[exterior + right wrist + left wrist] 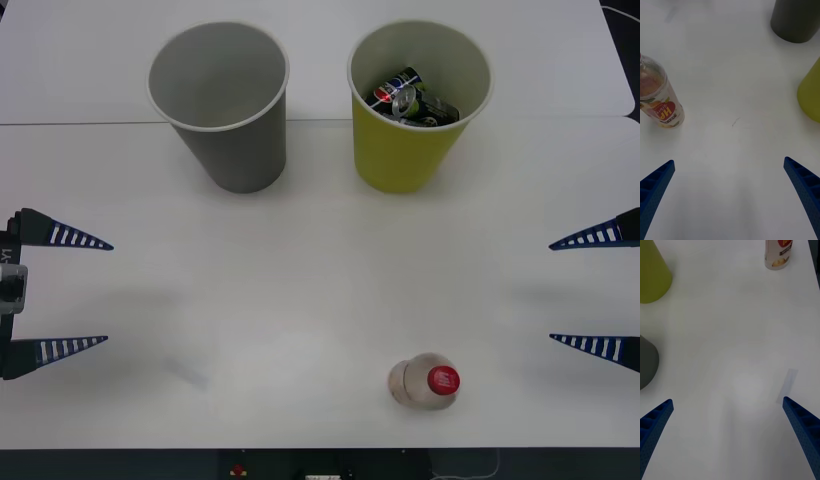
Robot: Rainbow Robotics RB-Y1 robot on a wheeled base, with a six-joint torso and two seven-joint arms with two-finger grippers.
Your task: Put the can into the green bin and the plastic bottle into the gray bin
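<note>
Each pincer ends in two slim fingers, deep blue, tapering to sharp points. On the left pincer the fingers carry a row of pale ribs along their inner faces and join black bases, with a grey block and a small white marking beside them. The right pincer has the same blue, pale-ribbed wedges

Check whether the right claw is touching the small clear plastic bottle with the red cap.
Apart. The front view shows bare table between the open right claw and the upright bottle.

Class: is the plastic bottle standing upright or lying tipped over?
Upright: the plastic bottle stands on its base on the table, red cap facing up.
</note>
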